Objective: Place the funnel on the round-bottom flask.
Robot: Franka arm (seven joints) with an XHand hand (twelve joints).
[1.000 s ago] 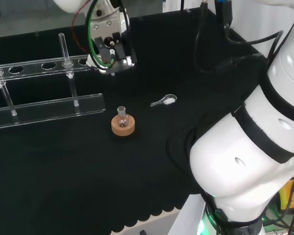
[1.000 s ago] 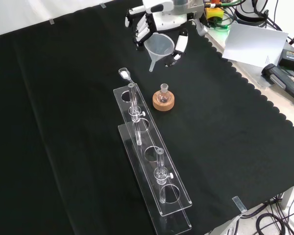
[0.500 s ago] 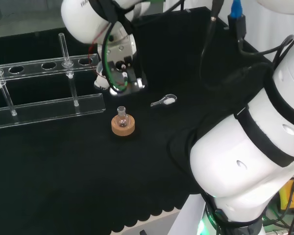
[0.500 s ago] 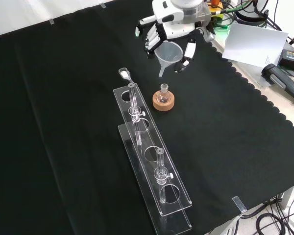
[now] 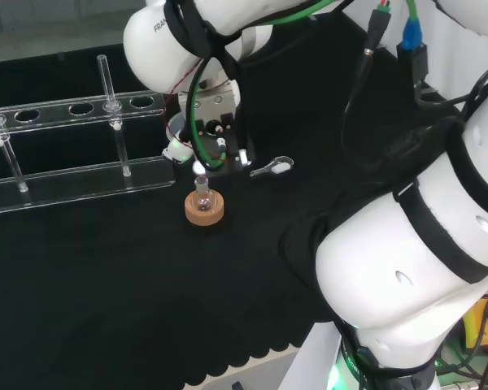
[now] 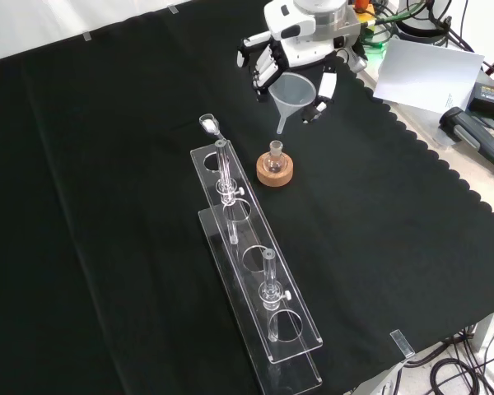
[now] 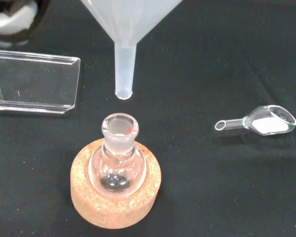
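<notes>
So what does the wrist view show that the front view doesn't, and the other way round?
Wrist view alone: black cloth showing through the bottom of the small clear glass round-bottom flask. Front view alone: the black and white robot hand curled round the translucent white plastic funnel, and the long clear rack with its tubes. Both: the funnel's stem poised above the flask on its cork ring.

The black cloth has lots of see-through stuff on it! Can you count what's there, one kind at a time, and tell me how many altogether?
Funnel, held by the hand: 1
Round-bottom flask: 1
Cork ring under the flask: 1
Small clear scoop with white powder: 1
Clear rack: 1
Glass tubes standing in the rack: 2
Total: 7 things
</notes>
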